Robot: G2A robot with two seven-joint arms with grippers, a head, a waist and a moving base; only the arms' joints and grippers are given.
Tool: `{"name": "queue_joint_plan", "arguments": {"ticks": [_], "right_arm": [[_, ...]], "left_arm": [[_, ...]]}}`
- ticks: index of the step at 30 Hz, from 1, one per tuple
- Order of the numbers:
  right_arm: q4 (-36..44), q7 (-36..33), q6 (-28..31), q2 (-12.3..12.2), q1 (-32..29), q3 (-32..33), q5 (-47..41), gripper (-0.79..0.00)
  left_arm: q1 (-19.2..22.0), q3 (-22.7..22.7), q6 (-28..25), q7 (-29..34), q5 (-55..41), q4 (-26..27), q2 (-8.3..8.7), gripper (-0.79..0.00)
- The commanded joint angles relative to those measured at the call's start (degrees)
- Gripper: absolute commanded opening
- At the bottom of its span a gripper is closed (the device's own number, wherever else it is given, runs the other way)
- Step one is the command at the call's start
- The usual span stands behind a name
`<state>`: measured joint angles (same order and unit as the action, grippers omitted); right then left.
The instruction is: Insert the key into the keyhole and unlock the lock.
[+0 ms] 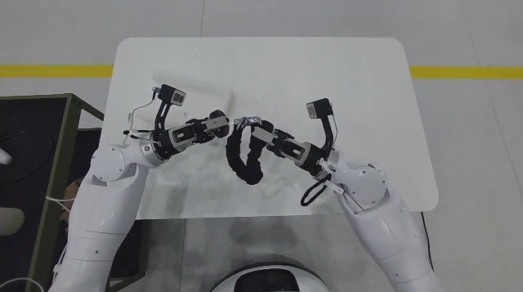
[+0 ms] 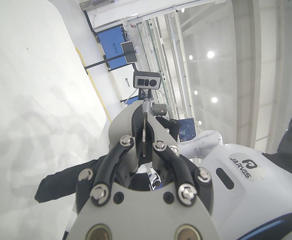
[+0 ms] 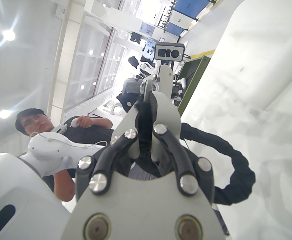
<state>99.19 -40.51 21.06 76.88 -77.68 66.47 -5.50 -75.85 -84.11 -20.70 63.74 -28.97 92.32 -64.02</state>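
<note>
White table (image 1: 135, 63): bare top under both arms, with the work held above its near middle.
Left gripper (image 2: 144, 119): fingers (image 2: 122, 124) pinched tight on the key, nothing else in the grip; pointed straight at the other gripper.
Key (image 2: 144, 136): thin flat metal, seen edge-on between the pads, tip reaching out to the lock body.
Lock body (image 2: 158, 108): small grey metal cylinder at the end of the cable, up off the table, touching or just beside the key tip; cannot tell whether the blade sits in the keyhole or only against it.
Right gripper (image 3: 146, 104): fingers (image 3: 165, 111) clamped on the black sleeve just behind the lock body, holding it out toward the key.
Cable (image 1: 242, 161): black fabric-sleeved loop, hanging from the right gripper and curling above the table toward the robot.
Done, by the look of it: key in one grip, lock in the other, the two brought nose to nose.
Left, as judged: seating the blade fully, turning it, freeing the cable end; no sign of an opened lock.
</note>
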Motion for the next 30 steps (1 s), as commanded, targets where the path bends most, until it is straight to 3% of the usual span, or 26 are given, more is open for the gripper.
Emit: {"name": "queue_joint_plan", "arguments": {"ticks": [1, 17, 30], "right_arm": [[0.04, -0.8, -0.22, -0.09, -0.03, 0.14, -1.08, -0.785], [-0.29, -0.52, 0.29, -0.31, -0.51, -1.16, -1.55, -0.785], [0.67, 4.35, 1.12, -0.44, -0.45, -1.64, 5.44, -0.785]], "left_arm": [[0.14, -0.12, 0.61, 0.93, -1.18, 0.02, 0.06, -0.785], [-0.12, -0.24, -0.72, 0.68, -1.29, 0.19, 0.27, -0.785], [-0.62, -0.05, -2.65, -0.74, 1.97, -0.17, 0.47, -0.785]]}}
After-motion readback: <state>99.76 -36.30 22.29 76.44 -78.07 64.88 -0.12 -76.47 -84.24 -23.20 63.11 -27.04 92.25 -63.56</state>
